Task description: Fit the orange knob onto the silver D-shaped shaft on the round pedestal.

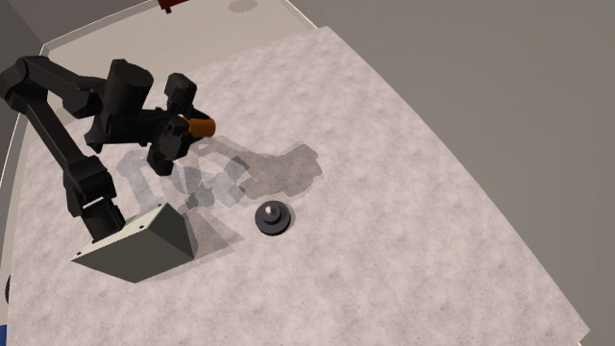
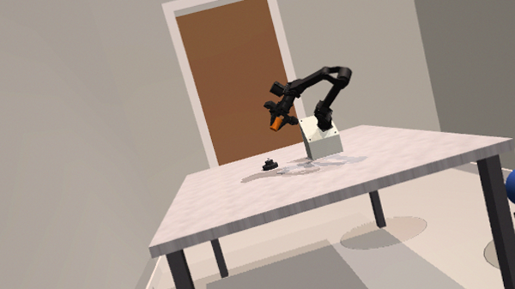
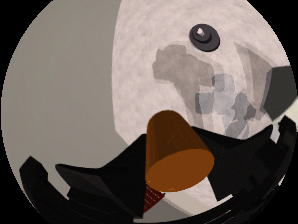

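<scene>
The orange knob (image 1: 205, 128) (image 2: 276, 124) (image 3: 162, 132) is held in the air, tilted. My gripper (image 1: 196, 127) (image 2: 278, 121) (image 3: 168, 133) is shut on it, with one finger on each side. The wrist view shows one smooth end face of the knob; no hole is visible. The dark round pedestal (image 1: 283, 227) (image 2: 269, 166) (image 3: 213, 44) stands on the table, apart from and lower than the knob. Its short silver shaft (image 1: 268, 210) (image 2: 268, 159) (image 3: 201, 32) points up. The shaft's flat side is too small to make out.
The arm's pale wedge-shaped base (image 1: 163, 250) (image 2: 324, 148) stands on the table (image 1: 384, 216) (image 2: 225, 201), near the pedestal. The arm's shadows fall between base and pedestal. The table's long edge shows at the right in the top view.
</scene>
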Tool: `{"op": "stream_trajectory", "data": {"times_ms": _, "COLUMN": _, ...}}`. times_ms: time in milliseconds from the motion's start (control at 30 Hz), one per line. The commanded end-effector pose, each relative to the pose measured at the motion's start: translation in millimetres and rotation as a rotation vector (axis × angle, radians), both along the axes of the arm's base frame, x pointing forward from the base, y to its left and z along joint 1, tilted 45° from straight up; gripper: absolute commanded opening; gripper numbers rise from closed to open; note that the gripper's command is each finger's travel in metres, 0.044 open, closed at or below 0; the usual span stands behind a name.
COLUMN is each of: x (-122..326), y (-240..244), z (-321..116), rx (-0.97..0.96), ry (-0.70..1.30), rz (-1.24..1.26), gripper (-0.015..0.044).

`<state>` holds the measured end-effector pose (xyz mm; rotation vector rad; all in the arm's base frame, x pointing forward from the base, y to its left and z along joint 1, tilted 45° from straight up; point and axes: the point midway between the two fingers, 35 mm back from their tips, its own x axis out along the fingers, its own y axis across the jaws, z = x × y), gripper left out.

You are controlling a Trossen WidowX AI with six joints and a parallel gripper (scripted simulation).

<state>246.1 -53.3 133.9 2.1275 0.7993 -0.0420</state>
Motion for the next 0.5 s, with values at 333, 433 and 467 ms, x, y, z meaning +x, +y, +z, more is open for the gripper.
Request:
{"op": "stream_trajectory", "data": {"times_ms": 333, "x": 15.7, "y": 18.9, "z": -14.0, "rx": -0.091, "ry": 0.234, "rz": 0.207, "gripper": 0.0000}}
{"op": "stream_trajectory", "data": {"times_ms": 433, "x": 18.6, "y": 23.8, "z": -17.5, "rx": -0.109, "ry": 0.288, "rz": 0.257, "gripper": 0.0000}}
{"op": "stream_trajectory", "data": {"times_ms": 467, "x": 19.5, "y": 25.4, "z": -18.6, "rx": -0.115, "ry": 0.306, "rz": 0.273, "gripper": 0.0000}}
